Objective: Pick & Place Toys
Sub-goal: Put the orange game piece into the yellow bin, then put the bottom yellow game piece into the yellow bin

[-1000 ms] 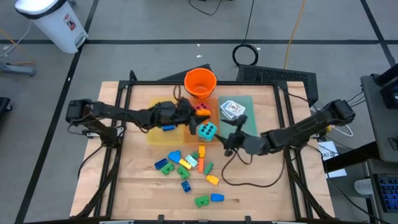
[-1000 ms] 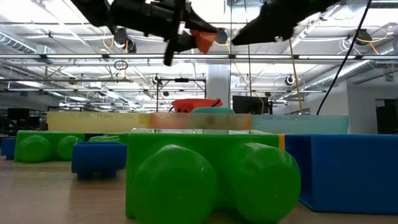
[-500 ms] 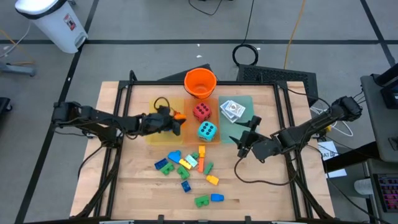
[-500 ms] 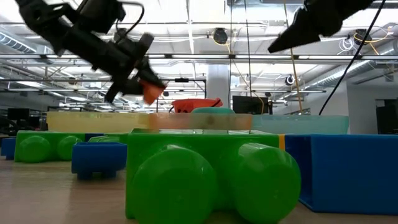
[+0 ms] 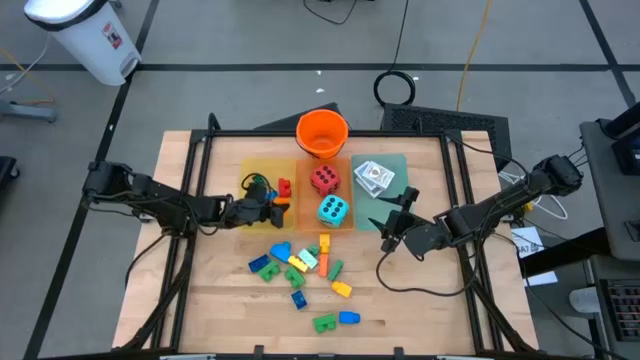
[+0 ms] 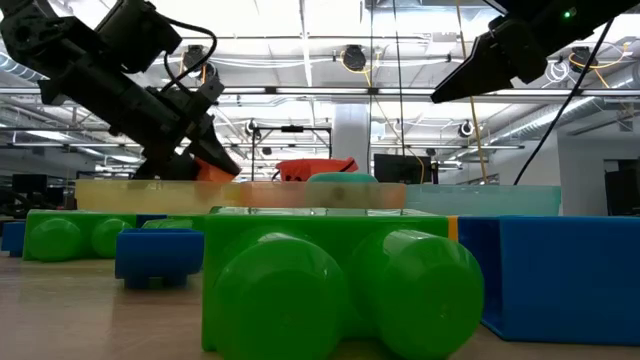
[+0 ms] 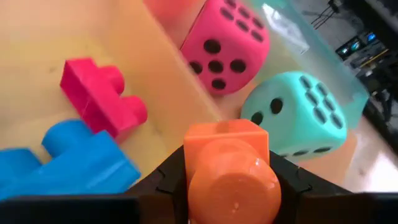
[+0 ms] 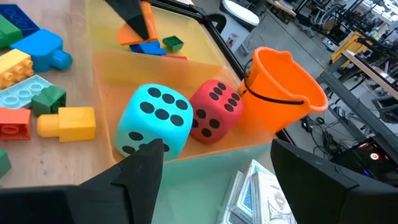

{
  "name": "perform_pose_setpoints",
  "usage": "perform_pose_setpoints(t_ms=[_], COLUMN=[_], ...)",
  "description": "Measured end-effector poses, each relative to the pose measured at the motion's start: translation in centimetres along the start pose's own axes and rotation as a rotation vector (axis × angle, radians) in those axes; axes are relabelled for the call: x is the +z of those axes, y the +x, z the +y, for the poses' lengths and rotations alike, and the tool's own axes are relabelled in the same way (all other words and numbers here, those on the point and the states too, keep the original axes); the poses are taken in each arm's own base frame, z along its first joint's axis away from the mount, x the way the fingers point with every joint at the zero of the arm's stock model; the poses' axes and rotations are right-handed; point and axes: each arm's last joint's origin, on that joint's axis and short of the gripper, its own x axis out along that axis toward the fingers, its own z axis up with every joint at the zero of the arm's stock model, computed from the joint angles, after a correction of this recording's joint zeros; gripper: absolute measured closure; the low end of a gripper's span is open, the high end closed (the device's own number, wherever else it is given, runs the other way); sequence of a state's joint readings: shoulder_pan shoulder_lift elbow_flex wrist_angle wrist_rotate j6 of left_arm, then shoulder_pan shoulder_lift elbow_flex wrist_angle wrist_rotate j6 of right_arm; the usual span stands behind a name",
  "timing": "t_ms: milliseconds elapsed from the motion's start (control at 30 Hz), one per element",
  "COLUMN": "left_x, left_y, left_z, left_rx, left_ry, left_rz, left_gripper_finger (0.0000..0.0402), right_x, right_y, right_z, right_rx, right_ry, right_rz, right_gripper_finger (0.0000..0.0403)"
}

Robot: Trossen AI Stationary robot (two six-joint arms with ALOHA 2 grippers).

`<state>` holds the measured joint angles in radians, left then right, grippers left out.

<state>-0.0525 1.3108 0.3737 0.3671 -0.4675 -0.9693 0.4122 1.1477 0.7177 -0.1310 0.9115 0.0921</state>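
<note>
— Bricks [image 5: 300, 268] first, from above: where do they lie?
— Scattered on the bare wood toward the front of the table [image 5: 420, 300], blue, green, yellow and orange, with a green and blue pair apart nearer the edge. A red die [image 5: 323, 179] and a teal die [image 5: 333, 210] sit on the orange tray [image 5: 340, 190]; white card packs [image 5: 374, 176] lie on the green tray [image 5: 392, 165].

— And the arms from that view?
— The left gripper [image 5: 278, 208] sits over the yellow tray [image 5: 255, 165], beside a red brick [image 5: 284, 187]. The right gripper [image 5: 392, 224] hangs by the green tray's near corner.

— The table-level view?
— A big green brick [image 6: 340, 290] fills the foreground, with a blue one [image 6: 560, 275] beside it. The left gripper [image 6: 205, 160] carries something orange down by the tray rim.

— The left wrist view?
— The fingers are clamped on an orange brick [image 7: 227, 168], one round stud toward the camera. Beyond it lie a blue brick [image 7: 68, 162], the red brick [image 7: 102, 96] and both dice, black-pipped.

— The right wrist view?
— Its fingers [image 8: 143, 171] stand apart, nothing between them. Both dice show next to the orange bucket [image 8: 280, 93].
</note>
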Motion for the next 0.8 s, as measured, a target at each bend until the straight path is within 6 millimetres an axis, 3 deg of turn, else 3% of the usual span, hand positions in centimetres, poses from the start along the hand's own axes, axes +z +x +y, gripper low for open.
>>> perform_pose_setpoints(t_ms=[233,300,600,800], left_x=[0.1,0.3,2.6,3.2], left_y=[0.1,0.2,-1.5,-1.7], left_z=[0.2,0.3,-0.6,-1.2], left_rx=[0.007,0.005,-0.121,-0.178], left_ry=[0.034,0.044,0.072,0.07], left_rz=[0.017,0.018,-0.053,-0.108], left_gripper_finger=[0.0044,0.0016,0.0086,0.0105], right_x=[0.4,0.5,1.2,0.4], right_y=[0.0,0.0,0.1,1.3], right_z=[0.3,0.4,1.8,4.7], right_rx=[0.082,0.123,0.405,0.623], right_ry=[0.038,0.05,0.161,0.291], right_rz=[-0.024,-0.032,-0.071,-0.191], right_gripper_finger=[0.0138,0.0138,0.0138,0.0138])
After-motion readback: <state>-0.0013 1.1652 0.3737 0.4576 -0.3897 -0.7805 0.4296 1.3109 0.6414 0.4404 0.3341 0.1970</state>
